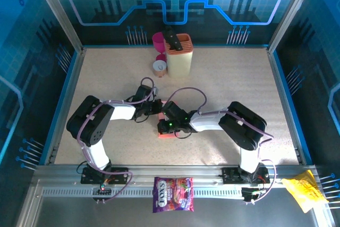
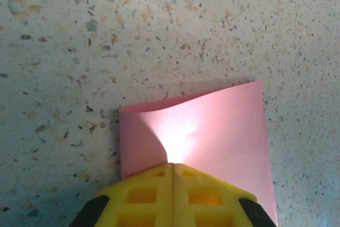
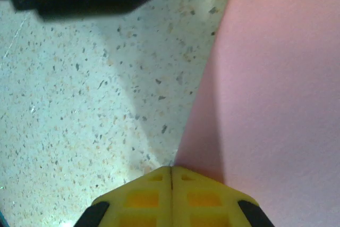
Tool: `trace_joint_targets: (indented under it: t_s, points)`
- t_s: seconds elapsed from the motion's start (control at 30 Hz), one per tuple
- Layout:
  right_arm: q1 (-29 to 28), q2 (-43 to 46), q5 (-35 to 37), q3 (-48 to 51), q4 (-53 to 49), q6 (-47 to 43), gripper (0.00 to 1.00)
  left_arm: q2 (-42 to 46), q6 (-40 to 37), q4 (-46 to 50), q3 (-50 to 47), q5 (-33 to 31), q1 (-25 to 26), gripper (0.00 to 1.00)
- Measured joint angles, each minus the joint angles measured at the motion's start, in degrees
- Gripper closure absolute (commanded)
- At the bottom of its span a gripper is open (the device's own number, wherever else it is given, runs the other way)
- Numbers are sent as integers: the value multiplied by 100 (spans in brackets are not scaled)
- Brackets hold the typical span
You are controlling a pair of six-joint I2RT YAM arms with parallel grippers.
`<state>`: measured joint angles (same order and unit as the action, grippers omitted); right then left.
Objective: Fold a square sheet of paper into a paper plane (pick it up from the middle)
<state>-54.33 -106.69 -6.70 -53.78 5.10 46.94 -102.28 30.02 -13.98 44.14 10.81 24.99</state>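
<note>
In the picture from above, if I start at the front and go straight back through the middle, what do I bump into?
Purple candy bag → pink sheet of paper → cream holder at the back.

A cream holder (image 1: 179, 57) (orange top, black tool inside) is standing beside a magenta cup (image 1: 158, 39) at the far edge of the speckled table (image 1: 239, 78); a purple candy bag (image 1: 173, 194) is lying on the near rail (image 1: 64, 182).
</note>
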Motion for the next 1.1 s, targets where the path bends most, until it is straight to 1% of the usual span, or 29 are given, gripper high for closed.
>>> trace_joint_targets:
  t_s: [0.17, 0.4, 0.6, 0.67, 0.8, 0.93, 1.03, 1.1]
  points:
    - [-72, 63, 72, 96, 48, 42, 100, 13, -48, 31, -7, 28, 31, 100]
    - [-168, 420, 66, 538, 87, -50, 100, 9, -39, 44, -7, 136, 120, 100]
    - [-645, 743, -461, 833, -214, -295, 100, -72, -37, -72, 44, 59, 120, 100]
    - [-678, 820, -616, 887, -326, -332, 100, -85, -37, -114, 44, 46, 120, 100]
    - [-507, 1152, -774, 1080, -448, -328, 100, -87, -35, -138, 44, 17, 122, 100]
    - [2, 1714, -789, 1169, -514, -304, 100, -87, -2, -149, 42, 0, 122, 100]
    - [273, 1937, -741, 1029, -560, -302, 100, -87, 2, -164, 37, -4, 122, 100]
    - [313, 1886, -723, 813, -584, -304, 100, -90, 2, -177, 33, -4, 122, 100]
